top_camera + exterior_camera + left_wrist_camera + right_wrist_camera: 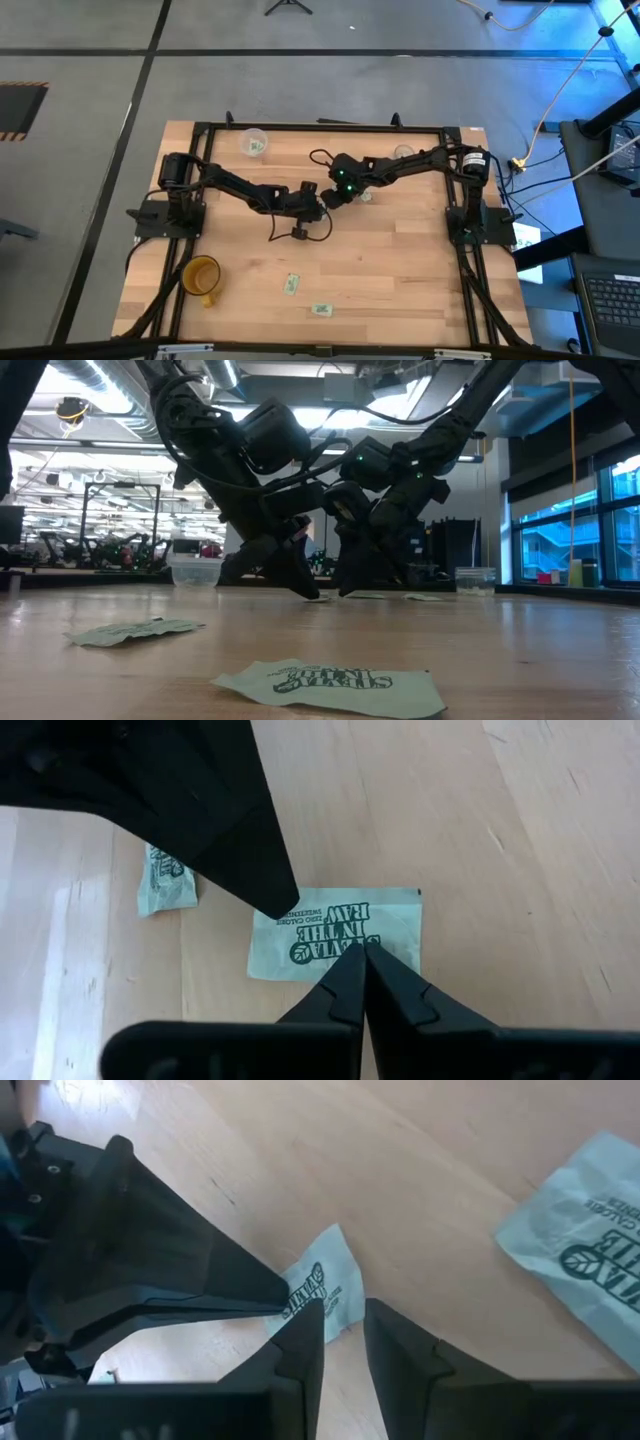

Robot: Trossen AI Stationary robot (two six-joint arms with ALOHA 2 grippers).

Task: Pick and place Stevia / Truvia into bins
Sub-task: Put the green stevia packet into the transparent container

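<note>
Since both claws crowd one sachet [335, 933] at mid-desk [400, 270], only one should pinch its edge and lift while the other backs away. Left claw [363, 960] has fingertips together, resting on the sachet's edge; right claw [343, 1325] is slightly apart, straddling its corner. Bins [253, 142] sit well apart.

Small flat whitish paper sachets with green print [292, 284] lie low and centre on the table, others mid-frame. A cloudy whitish plastic cup [253, 143] stands upright upper left, a clear narrower cup [403, 153] upper right.
</note>
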